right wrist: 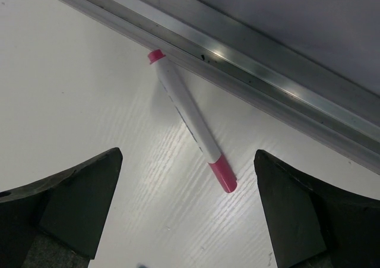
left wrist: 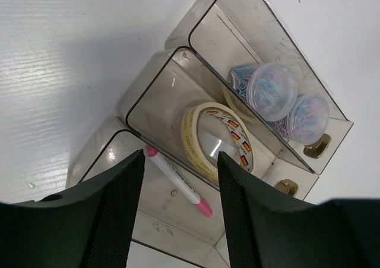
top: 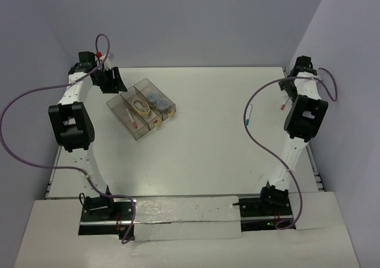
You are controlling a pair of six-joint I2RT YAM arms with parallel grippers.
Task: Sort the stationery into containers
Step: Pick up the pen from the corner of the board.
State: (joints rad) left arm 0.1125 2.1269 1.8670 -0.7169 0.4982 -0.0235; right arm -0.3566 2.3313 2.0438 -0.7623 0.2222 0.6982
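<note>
The left tool [left wrist: 181, 161] hangs over the bins [left wrist: 142, 90] with its fingers partly apart, holding and touching nothing. Directly below the gap, in the nearest bin, lies a white pen with pink ends [left wrist: 178, 185]. The middle bin holds a tan tape roll [left wrist: 189, 134] lying flat, and the far bin holds two clear round boxes [left wrist: 273, 92] of coloured clips.

The right tool [right wrist: 189, 158] stands spread wide and empty above a second pink-ended pen [right wrist: 191, 120], which lies flat on the white surface [right wrist: 71, 90] just beside the metal rail [right wrist: 249, 72] at its edge. A green-tipped pen [top: 249, 114] lies on the surface near that arm, well apart from the bins.
</note>
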